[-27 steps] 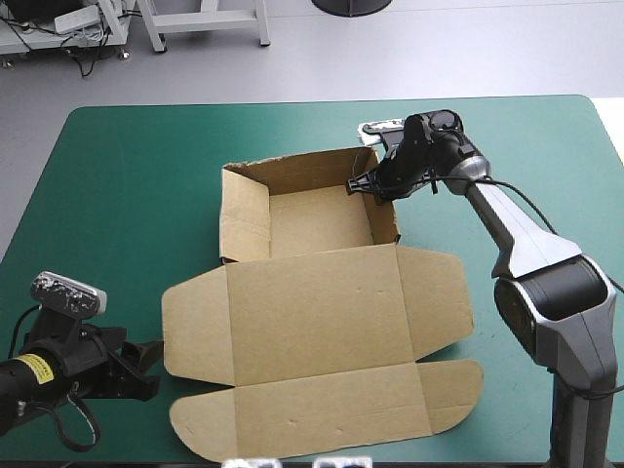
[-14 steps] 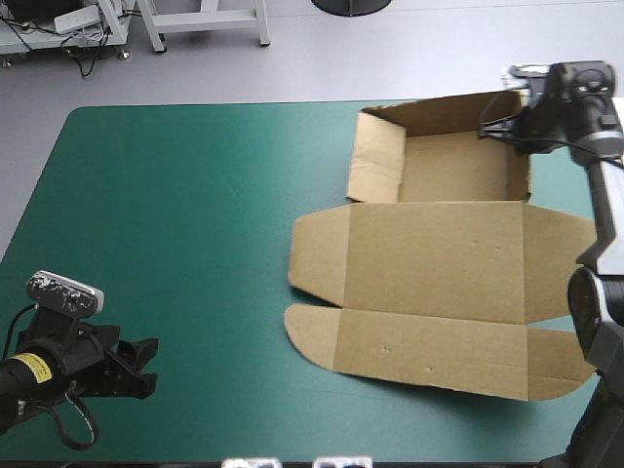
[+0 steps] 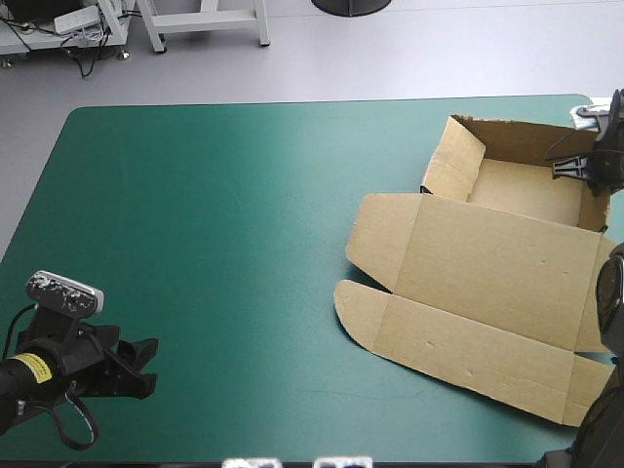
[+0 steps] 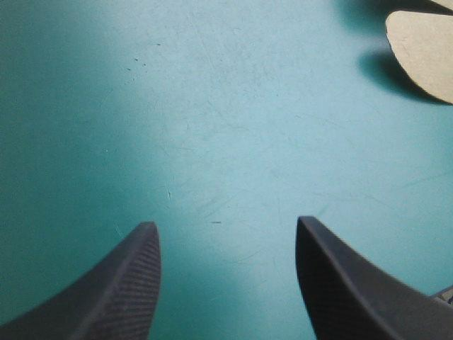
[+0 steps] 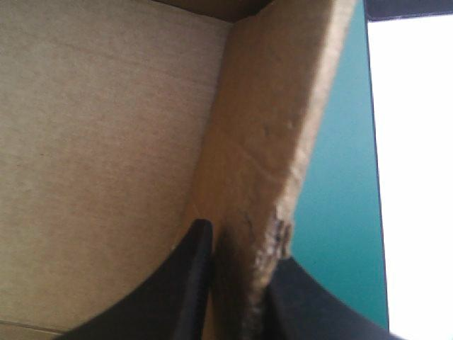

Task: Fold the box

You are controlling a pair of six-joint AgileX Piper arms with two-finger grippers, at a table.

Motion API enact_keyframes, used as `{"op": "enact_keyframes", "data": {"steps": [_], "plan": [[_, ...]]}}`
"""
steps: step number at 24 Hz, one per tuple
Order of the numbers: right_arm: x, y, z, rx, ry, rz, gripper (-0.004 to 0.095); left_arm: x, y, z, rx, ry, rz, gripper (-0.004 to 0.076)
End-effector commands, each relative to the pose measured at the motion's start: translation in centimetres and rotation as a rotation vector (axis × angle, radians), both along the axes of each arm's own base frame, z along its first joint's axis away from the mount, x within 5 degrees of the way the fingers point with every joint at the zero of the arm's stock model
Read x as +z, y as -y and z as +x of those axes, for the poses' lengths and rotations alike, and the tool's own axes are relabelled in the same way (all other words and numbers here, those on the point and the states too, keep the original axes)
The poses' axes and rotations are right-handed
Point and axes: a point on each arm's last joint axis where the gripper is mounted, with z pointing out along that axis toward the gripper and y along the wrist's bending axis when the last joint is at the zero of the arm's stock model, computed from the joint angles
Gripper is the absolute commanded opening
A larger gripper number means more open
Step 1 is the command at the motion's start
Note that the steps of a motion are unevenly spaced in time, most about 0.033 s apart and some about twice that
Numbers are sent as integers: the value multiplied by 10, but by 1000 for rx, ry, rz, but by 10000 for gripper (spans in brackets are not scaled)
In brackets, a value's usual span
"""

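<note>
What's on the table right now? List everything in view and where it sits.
box: one, brown, on the right part of the table; tray walls raised at the far right, lid panel and flaps lying flat toward the near edge.
table cover: one, teal-green, under the box and both arms.
left gripper: one, black fingers, open, well above the cover by the near left corner, apart from the box.
right gripper: one, black fingers, opening around the box's raised wall near the table's far right corner.
</note>
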Motion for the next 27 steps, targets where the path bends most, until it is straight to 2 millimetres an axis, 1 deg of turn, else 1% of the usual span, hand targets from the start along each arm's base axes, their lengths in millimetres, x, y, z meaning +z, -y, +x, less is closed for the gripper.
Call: {"op": "enact_keyframes", "data": {"steps": [1, 2, 3, 6, 8, 11, 14, 15, 16, 17, 18, 19, 20, 21, 23, 24, 25, 26, 27], "plan": [[14, 2, -6, 15, 9, -22, 353, 5, 1, -3, -5, -14, -12, 397], [13, 2, -5, 46, -2, -31, 409, 5, 1, -3, -5, -14, -12, 373], [13, 2, -5, 66, -7, -38, 422, 5, 1, -3, -5, -14, -12, 361], [20, 0, -8, 75, 11, -34, 422, 5, 1, -3, -5, -14, -12, 334], [30, -4, -13, 75, 44, -14, 422, 5, 1, -3, -5, -14, -12, 331], [56, -10, -26, 78, 112, -9, 421, 5, 0, -3, -1, -12, -4, 331], [91, -16, -48, 79, 197, -34, 417, 4, -2, -2, 7, -8, 13, 331], [113, -21, -64, 66, 258, -41, 409, 4, -3, -2, 12, -6, 23, 331], [129, -26, -76, 32, 319, -16, 383, 4, -3, -2, 5, 1, 42, 331], [155, -39, -99, 11, 423, 44, 291, 4, -4, -1, -18, 12, 67, 323], [165, -45, -109, 24, 462, 77, 224, 4, -4, -1, -38, 19, 84, 310], [185, -65, -135, 72, 551, 176, 64, 4, -4, -1, -69, 30, 105, 258], [194, -75, -149, 114, 587, 215, -18, 4, -4, -1, -75, 33, 110, 231], [205, -90, -174, 166, 635, 242, -3, 4, -4, -2, -86, 38, 119, 167], [210, -106, -205, 216, 664, 239, 0, 4, -4, -2, -91, 40, 127, 76], [208, -113, -223, 236, 672, 230, 0, 4, -4, -1, -96, 45, 131, 20], [205, -122, -245, 265, 697, 221, 0, 5, -4, -2, -100, 50, 134, -8], [200, -127, -262, 284, 717, 215, 0, 4, -4, -3, -97, 64, 131, -11], [191, -131, -282, 294, 736, 210, -1, 2, -5, -6, -90, 95, 122, -11]]}}
